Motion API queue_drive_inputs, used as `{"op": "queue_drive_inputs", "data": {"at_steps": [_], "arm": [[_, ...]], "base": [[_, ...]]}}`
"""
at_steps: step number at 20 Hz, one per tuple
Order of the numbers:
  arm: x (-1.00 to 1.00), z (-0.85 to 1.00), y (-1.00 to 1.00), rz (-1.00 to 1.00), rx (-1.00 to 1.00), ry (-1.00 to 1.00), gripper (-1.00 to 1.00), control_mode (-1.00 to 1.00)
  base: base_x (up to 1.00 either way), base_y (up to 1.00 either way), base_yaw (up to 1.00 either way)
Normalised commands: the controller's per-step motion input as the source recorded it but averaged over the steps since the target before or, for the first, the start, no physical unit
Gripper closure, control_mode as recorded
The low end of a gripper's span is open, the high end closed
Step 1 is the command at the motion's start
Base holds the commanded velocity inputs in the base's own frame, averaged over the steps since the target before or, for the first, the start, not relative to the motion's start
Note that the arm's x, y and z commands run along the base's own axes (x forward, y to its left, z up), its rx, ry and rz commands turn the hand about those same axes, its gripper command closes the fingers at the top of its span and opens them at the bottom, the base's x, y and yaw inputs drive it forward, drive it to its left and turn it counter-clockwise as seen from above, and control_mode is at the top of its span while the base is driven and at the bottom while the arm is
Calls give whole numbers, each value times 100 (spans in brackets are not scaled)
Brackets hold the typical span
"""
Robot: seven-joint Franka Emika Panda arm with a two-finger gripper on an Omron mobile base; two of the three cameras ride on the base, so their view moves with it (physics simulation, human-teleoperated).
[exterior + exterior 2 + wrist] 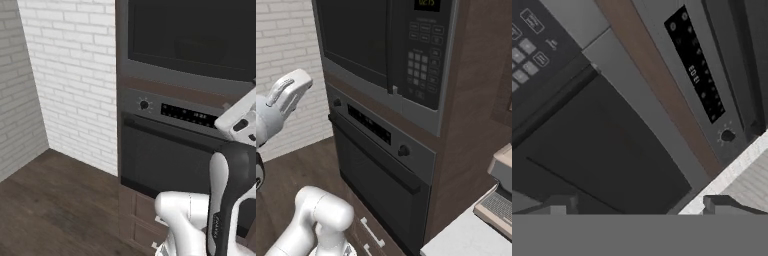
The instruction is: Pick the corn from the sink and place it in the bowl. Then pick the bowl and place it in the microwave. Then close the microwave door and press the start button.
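The white arm with dark joints rises in front of a tall dark-brown cabinet column, and its two-finger gripper is raised toward the appliances with its small dark tips standing wide apart, nothing between them. The black-fronted built-in microwave sits at the top of the column, and its large black door with the dark glass window lies flush with the front, closed. To the right of the door runs a dark keypad panel with rows of pale buttons. Below it is the dark oven with a round knob and a display strip. A white brick wall stands to the left, above a dark wooden floor.
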Motion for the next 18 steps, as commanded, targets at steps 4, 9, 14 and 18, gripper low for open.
{"op": "queue_drive_inputs", "data": {"at_steps": [4, 9, 14, 18], "arm": [[-42, 2, -7, -36, -24, -4, -100, -100], [-24, 0, 0, -38, -30, -1, -100, -100], [-14, 20, -22, -26, -29, 16, -100, -100], [-12, 24, -31, -9, -29, 29, -100, -100]], "base": [[0, 0, 0], [0, 0, 0], [0, 0, 0], [0, 0, 0]]}}
